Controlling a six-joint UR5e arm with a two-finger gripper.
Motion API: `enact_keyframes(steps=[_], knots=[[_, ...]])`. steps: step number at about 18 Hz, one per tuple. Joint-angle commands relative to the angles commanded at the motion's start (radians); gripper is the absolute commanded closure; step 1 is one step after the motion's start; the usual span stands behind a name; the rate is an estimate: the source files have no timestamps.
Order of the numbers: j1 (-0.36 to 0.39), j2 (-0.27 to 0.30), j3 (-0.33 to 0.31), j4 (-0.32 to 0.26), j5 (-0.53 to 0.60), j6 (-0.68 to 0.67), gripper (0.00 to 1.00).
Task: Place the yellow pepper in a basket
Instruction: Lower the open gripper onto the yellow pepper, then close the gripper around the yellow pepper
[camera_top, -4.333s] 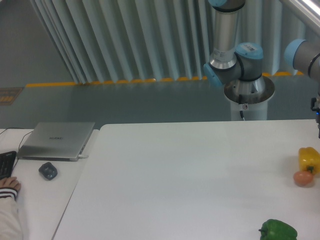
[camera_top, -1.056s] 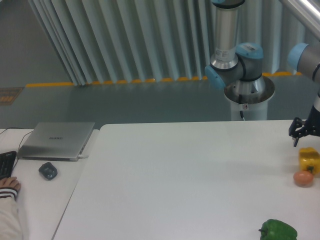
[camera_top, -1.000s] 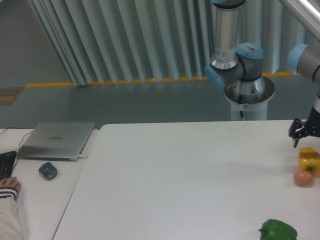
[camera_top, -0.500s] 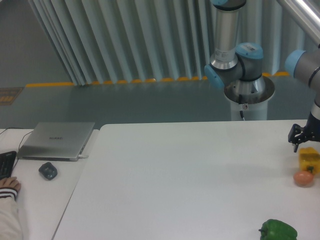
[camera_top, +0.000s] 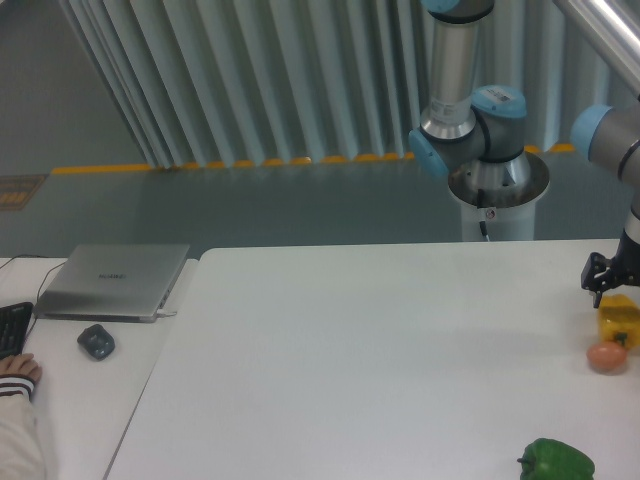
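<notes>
The yellow pepper (camera_top: 619, 322) stands on the white table at the far right edge, touching an orange-brown ball (camera_top: 606, 356) in front of it. My gripper (camera_top: 612, 293) hangs right over the pepper's top, its dark fingers (camera_top: 596, 284) above the pepper's upper left; part of the gripper is cut off by the frame edge. Its fingers look open above the pepper's top, not closed on it. No basket is in view.
A green bell pepper (camera_top: 556, 461) lies at the front right of the table (camera_top: 380, 360). The robot base (camera_top: 497, 190) stands behind the table. A laptop (camera_top: 115, 280), a mouse (camera_top: 96, 342) and a person's hand (camera_top: 17, 373) are on the left desk.
My gripper has come down from above the frame's right edge toward the top of the yellow pepper, shifting slightly right and lower in the last second. The pepper and ball have not moved.
</notes>
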Motion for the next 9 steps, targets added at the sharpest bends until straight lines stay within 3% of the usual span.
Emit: enact_keyframes(steps=[6, 8, 9], knots=[[-0.023, -0.021, 0.000, 0.011, 0.006, -0.025, 0.00], [-0.034, -0.022, 0.002, 0.011, 0.034, -0.020, 0.10], [-0.038, -0.022, 0.003, 0.009, 0.035, -0.015, 0.31]])
